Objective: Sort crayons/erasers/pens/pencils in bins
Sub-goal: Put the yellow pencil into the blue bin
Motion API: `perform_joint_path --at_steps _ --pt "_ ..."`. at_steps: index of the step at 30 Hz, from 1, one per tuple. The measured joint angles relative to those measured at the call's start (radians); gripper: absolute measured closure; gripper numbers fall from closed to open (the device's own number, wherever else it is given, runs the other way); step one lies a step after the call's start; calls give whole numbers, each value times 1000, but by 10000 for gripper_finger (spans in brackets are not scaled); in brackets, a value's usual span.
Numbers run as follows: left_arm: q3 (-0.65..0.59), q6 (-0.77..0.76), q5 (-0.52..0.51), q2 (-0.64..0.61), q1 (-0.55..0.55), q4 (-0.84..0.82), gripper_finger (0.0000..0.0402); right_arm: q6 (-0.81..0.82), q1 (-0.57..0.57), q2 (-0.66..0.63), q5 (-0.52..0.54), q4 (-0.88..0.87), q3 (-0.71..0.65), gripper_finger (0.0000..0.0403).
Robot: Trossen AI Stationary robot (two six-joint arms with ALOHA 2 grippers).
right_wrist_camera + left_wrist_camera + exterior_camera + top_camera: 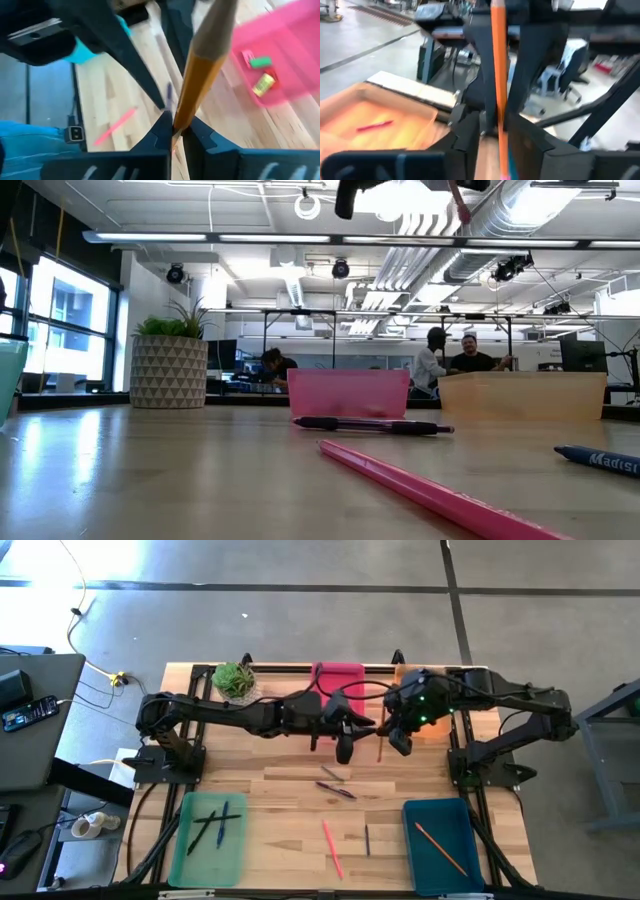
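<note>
Middle of the frame above the table, both arms meet on one orange pencil. The teal bin at lower right is probably where it goes. The right gripper is pinched tight on the pencil, and the left gripper sits loosely around it, fingers a bit apart. Risk imo: the thin pinch lets the pencil pivot or slip, or it snags on the left fingers while pulling away

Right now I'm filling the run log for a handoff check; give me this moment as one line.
stage: handover above table | right gripper: shut on orange pencil | left gripper: fingers around same pencil, grip unclear | teal bin: one pencil inside
</note>
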Motion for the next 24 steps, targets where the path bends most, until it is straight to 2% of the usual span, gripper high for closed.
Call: perform_joint_path --at_steps 6,14,24 --pt "0 95 -47 -22 0 -191 277 84 34 3 95 -114 -25 398" --pt "0 195 -195 -78 0 -486 286 257 130 1 131 -132 -164 396" --pt "0 207 -190 -123 -4 -750 295 596 335 1 123 -114 -319 396"
